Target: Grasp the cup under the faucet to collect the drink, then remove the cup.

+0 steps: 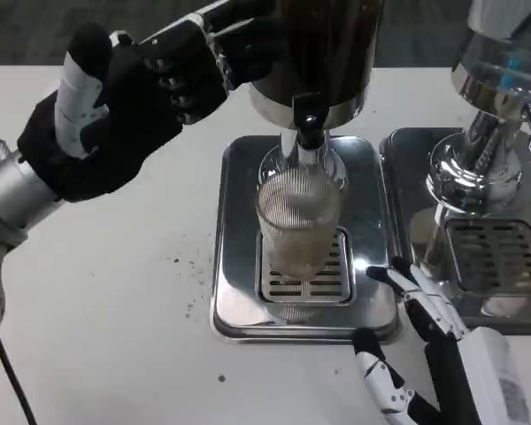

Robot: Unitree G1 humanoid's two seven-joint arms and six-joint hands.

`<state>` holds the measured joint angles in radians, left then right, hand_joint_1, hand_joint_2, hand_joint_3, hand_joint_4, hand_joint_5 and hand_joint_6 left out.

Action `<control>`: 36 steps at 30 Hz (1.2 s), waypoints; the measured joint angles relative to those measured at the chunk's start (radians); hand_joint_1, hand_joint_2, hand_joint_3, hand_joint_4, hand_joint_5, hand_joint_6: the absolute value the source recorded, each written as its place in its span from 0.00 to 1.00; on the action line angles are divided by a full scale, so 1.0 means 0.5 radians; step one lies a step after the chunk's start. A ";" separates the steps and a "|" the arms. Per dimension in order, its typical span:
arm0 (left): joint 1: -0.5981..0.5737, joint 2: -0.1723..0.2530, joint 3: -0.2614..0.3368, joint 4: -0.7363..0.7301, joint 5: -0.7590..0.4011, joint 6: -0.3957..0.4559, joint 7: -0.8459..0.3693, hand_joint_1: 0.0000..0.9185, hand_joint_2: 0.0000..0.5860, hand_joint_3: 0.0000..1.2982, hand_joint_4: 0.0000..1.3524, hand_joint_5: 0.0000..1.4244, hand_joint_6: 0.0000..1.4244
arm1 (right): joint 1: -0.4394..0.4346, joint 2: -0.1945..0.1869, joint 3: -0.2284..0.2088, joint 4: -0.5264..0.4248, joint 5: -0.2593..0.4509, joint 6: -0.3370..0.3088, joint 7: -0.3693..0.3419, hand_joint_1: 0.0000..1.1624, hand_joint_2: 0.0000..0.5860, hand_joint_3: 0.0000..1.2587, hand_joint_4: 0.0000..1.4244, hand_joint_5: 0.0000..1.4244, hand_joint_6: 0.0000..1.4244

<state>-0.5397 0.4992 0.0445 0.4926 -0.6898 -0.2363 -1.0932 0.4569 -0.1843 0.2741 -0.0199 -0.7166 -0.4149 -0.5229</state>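
A ribbed clear cup (299, 226) stands on the grate of a steel drip tray (239, 301), right under the faucet (309, 133) of a dark dispenser (317, 53). The cup holds some pale drink. My left hand (128, 106) is raised high at the upper left, its fingers stretched toward the dispenser's left side and holding nothing. My right hand (425, 354) sits low at the tray's front right corner, fingers apart, a short way from the cup.
A second chrome dispenser (491, 115) with its own drip tray (496, 257) stands to the right, close beside my right hand. Bare white table (115, 310) lies to the left, with a few dark specks.
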 measured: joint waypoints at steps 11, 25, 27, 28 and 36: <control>-0.157 -0.162 0.048 0.178 0.271 0.027 -0.037 0.00 0.08 0.10 0.04 0.07 0.02 | 0.004 0.038 0.011 0.036 0.004 -0.010 -0.046 0.19 0.68 0.20 0.08 0.09 0.19; -0.283 -0.266 0.040 0.480 0.541 0.029 -0.097 0.00 0.09 0.09 0.03 0.07 0.02 | 0.042 0.046 0.013 0.035 0.004 -0.010 -0.075 0.18 0.69 0.20 0.08 0.09 0.19; -0.288 -0.270 0.039 0.515 0.577 0.024 -0.101 0.00 0.09 0.09 0.03 0.07 0.02 | 0.044 0.049 0.014 0.035 0.004 -0.010 -0.076 0.18 0.69 0.20 0.08 0.09 0.19; -0.289 -0.271 0.039 0.528 0.590 0.020 -0.101 0.00 0.09 0.09 0.03 0.07 0.02 | 0.044 0.051 0.015 0.035 0.004 -0.010 -0.076 0.18 0.69 0.20 0.08 0.09 0.19; -0.341 -0.273 0.040 0.586 0.690 -0.112 -0.111 0.00 0.09 0.09 0.04 0.08 0.03 | 0.045 0.063 0.018 0.035 0.006 -0.010 -0.076 0.17 0.69 0.20 0.08 0.10 0.19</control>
<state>-0.7104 0.3628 0.0643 0.7854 -0.3448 -0.2925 -1.1486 0.4795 -0.1528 0.2833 -0.0022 -0.7139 -0.4200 -0.5610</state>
